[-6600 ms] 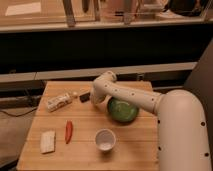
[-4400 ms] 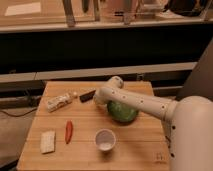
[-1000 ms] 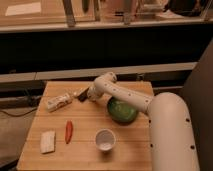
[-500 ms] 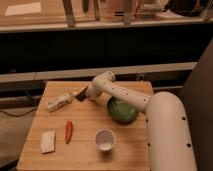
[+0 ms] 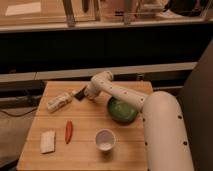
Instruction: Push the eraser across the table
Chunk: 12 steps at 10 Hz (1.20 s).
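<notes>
jaws beside eraser [image 5: 79,93] blurred, arm [image 5: 162,127] cropped

Smooth cream-white arm [image 5: 150,107] of rounded tubular segments, narrowing to the gripper [image 5: 83,93] near the surface's [image 5: 85,147] twelve o'clock.

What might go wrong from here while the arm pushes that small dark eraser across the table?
The gripper sits at the small dark brown-black eraser near the far side of the light wooden table. The whitish crinkled packet lies just beside it; a push that way may shove it too. The round green bowl sits close by the arm and might get nudged.
</notes>
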### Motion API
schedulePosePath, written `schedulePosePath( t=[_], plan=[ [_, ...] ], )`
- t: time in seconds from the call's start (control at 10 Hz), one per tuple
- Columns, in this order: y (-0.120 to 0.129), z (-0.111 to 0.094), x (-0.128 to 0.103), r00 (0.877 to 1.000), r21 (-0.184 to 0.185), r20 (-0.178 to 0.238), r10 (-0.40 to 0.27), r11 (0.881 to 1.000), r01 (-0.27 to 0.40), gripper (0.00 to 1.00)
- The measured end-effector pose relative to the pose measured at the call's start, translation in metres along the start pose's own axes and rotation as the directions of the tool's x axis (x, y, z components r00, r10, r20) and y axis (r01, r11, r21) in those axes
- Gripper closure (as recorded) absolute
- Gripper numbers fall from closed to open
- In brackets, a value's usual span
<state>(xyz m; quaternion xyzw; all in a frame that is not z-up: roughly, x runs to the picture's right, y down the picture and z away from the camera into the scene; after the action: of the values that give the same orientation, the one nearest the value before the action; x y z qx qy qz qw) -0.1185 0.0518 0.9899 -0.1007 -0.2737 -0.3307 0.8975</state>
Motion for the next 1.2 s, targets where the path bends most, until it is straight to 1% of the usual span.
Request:
schedulePosePath(
  t=[0.7, 1.2],
  plan=[
    [-0.015, 0.007, -0.002, 0.999, -0.002, 0.007, -0.045, 0.999, 0.045, 0.99],
    [-0.016, 0.005, -0.003, 0.997, 0.000, 0.008, -0.071, 0.997, 0.071, 0.99]
  ],
)
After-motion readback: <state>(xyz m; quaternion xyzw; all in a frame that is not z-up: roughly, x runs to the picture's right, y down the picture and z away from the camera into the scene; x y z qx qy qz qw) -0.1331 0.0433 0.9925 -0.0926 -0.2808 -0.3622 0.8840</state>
